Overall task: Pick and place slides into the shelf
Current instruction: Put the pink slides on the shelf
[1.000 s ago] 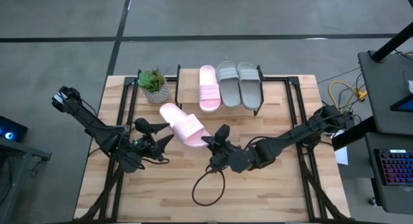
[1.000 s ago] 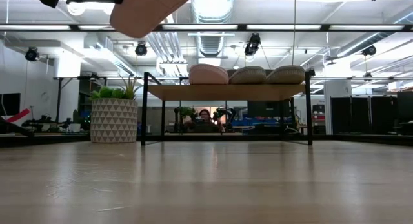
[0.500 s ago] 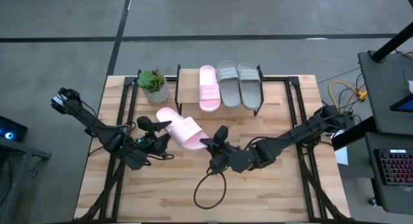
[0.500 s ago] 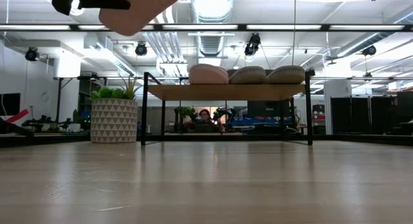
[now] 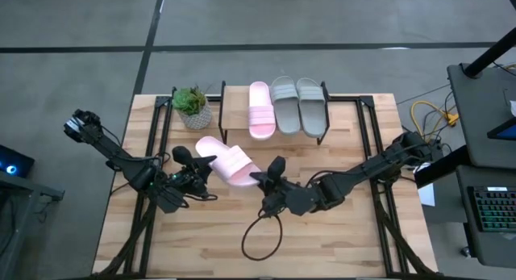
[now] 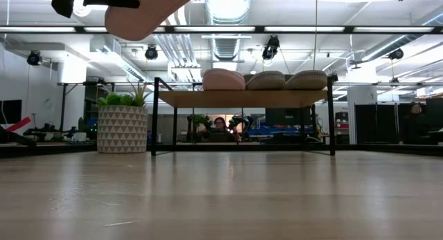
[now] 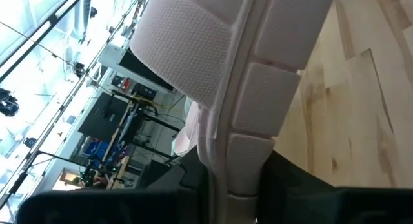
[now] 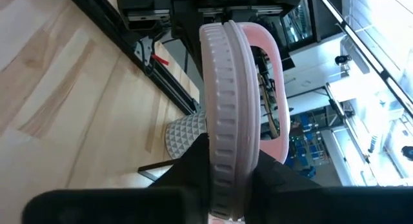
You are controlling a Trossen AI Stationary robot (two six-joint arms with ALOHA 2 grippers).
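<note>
The surface (image 5: 322, 231) is pale butcher-block wood, standing on a grey concrete floor (image 5: 72, 38) crossed by dark seams. A potted plant (image 5: 192, 107) in a patterned white pot sits near one back corner (the low view shows it as a triangle-patterned planter (image 6: 122, 129)). A black cable (image 5: 260, 236) loops across the boards. Beyond, the room is open and industrial: exposed ducting (image 6: 228, 46), track spotlights (image 6: 270, 48), bright ceiling panels. A desk with a keyboard (image 5: 492, 211) stands alongside.

Overhead, table-level, two wrist views
</note>
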